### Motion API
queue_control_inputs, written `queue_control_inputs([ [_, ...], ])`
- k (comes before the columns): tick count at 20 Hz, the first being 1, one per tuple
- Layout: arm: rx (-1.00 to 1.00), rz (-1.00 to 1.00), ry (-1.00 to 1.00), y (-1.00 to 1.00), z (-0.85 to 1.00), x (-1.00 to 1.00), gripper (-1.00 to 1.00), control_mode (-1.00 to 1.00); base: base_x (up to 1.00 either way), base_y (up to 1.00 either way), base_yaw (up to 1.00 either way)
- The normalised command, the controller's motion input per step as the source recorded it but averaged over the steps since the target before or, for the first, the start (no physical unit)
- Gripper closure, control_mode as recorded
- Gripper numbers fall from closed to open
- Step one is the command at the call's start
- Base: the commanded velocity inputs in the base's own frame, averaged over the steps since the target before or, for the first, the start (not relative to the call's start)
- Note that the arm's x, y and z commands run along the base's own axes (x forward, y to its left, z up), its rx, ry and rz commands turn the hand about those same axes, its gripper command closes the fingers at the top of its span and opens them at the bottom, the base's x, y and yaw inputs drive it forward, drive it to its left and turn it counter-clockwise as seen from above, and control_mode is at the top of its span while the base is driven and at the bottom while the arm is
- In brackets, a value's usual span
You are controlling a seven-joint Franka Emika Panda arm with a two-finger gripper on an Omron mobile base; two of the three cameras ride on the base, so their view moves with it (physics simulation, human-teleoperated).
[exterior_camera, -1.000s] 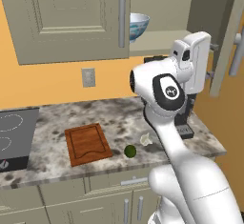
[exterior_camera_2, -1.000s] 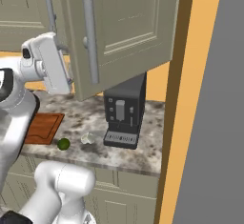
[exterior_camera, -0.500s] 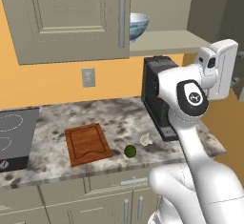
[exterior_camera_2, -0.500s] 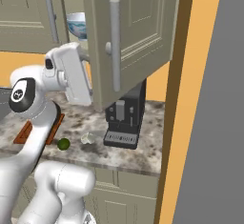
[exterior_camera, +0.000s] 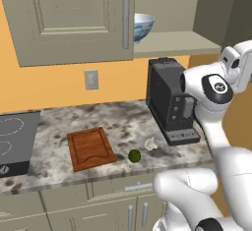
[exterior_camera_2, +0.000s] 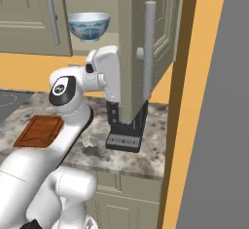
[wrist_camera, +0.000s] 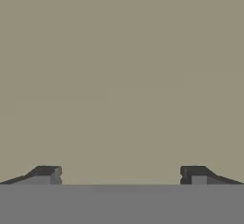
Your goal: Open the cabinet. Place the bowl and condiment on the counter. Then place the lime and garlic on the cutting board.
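The large grey-beige wall cabinet with panelled doors and long silver bar handles is the reference landmark. Its left door is shut; its right door stands swung out, exposing the shelf. On that shelf, just right of the shut door's handle, sits the round white ceramic bowl with blue pattern and pale blue interior.

Below the cabinet runs the speckled grey, white and brown marble-look counter. A boxy black coffee machine stands on it directly under the open shelf. The rectangular reddish-brown wooden cutting board lies flat below the shut door. The small dark green round lime rests on the counter just right of the board, apart from it. The small whitish lumpy garlic bulb lies beside the lime, between it and the coffee machine.

My gripper is raised against the open cabinet door, the two dark fingertips spread wide with nothing between them. The surface facing them is plain grey-beige, probably the door panel.
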Motion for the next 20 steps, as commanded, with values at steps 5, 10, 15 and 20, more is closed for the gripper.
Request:
queue_control_inputs([
  [5,0.0,-0.03,-0.13,-0.88,0.0,0.42,-1.0,-1.0,0.0,0.0,0.0],
  [10,-0.01,-0.04,-0.21,-0.29,0.0,0.12,-1.0,-1.0,0.0,0.0,0.0],
  [15,-0.05,-0.03,-0.07,0.22,0.0,-0.05,-1.0,-1.0,0.0,0.0,0.0],
  [20,-0.08,0.0,-0.02,0.79,0.06,-0.01,-1.0,-1.0,0.0,0.0,0.0],
])
